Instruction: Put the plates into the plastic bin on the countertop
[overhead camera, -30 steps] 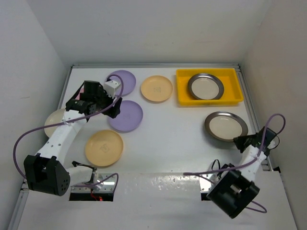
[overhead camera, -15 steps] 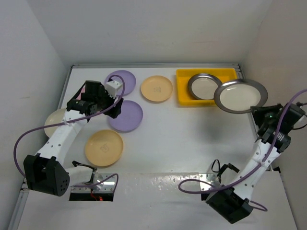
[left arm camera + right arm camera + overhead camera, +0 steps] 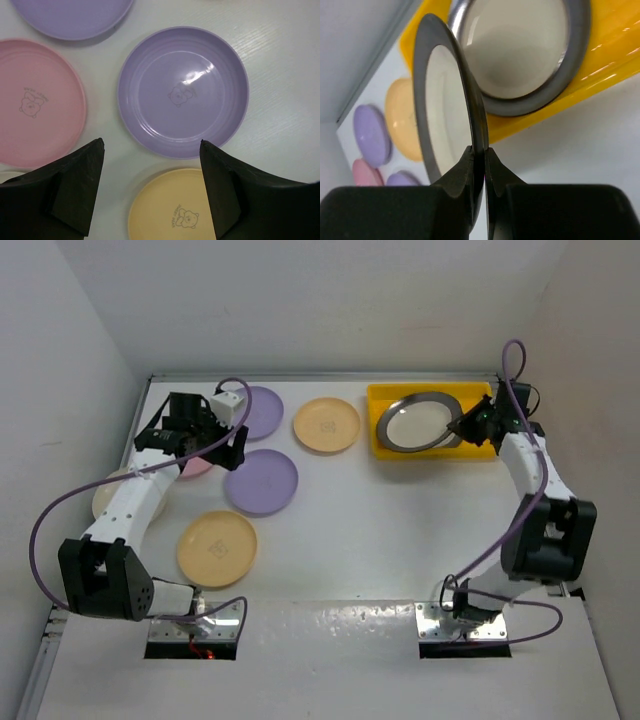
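My right gripper (image 3: pixel 479 150) is shut on the rim of a metal-rimmed plate (image 3: pixel 450 90), which I hold tilted on edge over the yellow plastic bin (image 3: pixel 385 448). A second metal-rimmed plate (image 3: pixel 520 50) lies in the bin (image 3: pixel 605 50). In the top view the held plate (image 3: pixel 420 420) covers it, with the right gripper (image 3: pixel 466 424) at its right rim. My left gripper (image 3: pixel 151 142) is open above the countertop (image 3: pixel 280 115), between a purple plate (image 3: pixel 183 92) and an orange-yellow plate (image 3: pixel 172 207), holding nothing. The left gripper (image 3: pixel 236 446) hovers at that purple plate's (image 3: pixel 262 481) left edge.
Lying flat on the countertop are another purple plate (image 3: pixel 260 408), a pink plate (image 3: pixel 35 102) partly under my left arm, a cream plate (image 3: pixel 108 498) at the far left and two orange-yellow plates (image 3: pixel 326 425) (image 3: pixel 217 548). White walls close three sides.
My right arm lifted the metal-rimmed plate from the near right of the countertop and swung it back over the bin. My left gripper shifted slightly toward the back, still open.
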Motion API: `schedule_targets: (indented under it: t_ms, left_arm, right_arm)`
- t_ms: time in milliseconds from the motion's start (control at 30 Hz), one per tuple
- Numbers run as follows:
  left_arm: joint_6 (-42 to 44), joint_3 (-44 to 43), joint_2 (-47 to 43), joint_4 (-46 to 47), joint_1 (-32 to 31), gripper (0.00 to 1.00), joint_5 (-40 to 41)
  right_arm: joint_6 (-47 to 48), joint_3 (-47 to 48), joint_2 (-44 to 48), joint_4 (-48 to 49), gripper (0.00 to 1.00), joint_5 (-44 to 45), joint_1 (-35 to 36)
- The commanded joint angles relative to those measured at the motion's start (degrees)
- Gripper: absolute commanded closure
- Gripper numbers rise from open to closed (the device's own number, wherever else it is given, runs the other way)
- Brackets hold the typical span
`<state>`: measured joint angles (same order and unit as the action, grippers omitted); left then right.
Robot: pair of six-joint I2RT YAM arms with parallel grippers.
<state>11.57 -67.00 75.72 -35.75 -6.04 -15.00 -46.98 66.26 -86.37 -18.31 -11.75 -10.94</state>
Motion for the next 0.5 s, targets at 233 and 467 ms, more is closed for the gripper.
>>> schedule_targets:
  t_ms: [233,467]
  left_arm:
    - [-0.94,-4.01,5.57,-1.34,4.9,0.22,-0.55]
    - [0.12,-5.68,7.94,-1.87,5.43,0.22,-0.55]
  right_arm:
    - [-2.67,8.8,-14.79,21.37,1.0,0.85,-3.65]
    - [-3.83,8.44,-22.96,24.29,0.85,-2.64,-5.58]
